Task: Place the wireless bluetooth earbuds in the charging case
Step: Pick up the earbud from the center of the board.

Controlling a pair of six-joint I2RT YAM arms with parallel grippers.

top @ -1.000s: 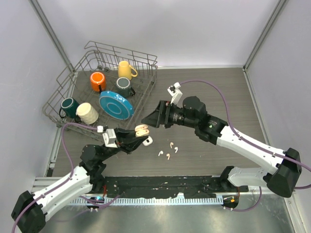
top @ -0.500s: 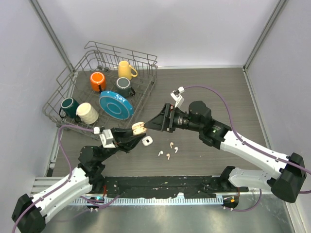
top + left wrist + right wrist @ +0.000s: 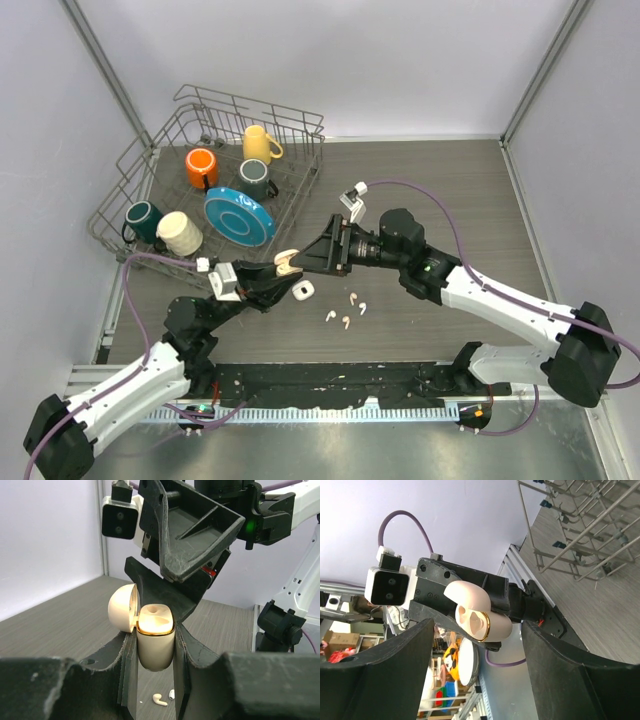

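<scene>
My left gripper (image 3: 155, 647) is shut on a cream charging case (image 3: 155, 642) with a gold rim, held upright above the table with its lid (image 3: 122, 607) swung open. In the top view the case (image 3: 287, 263) sits just left of my right gripper (image 3: 312, 256). The right gripper (image 3: 477, 650) is open, its wide fingers (image 3: 385, 670) either side of the case (image 3: 485, 622) and apart from it, with nothing held. Several white earbuds (image 3: 346, 322) lie loose on the table; two earbuds (image 3: 160, 699) show below the case.
A second small white case (image 3: 303, 290) lies on the table by the left gripper. A wire dish rack (image 3: 135, 165) at the back left holds several mugs and a blue plate (image 3: 240, 216). Its wires (image 3: 580, 535) show in the right wrist view.
My right gripper has moved slightly toward the front, at the held case. The left gripper has kept its hold on the case, shifting only slightly.
</scene>
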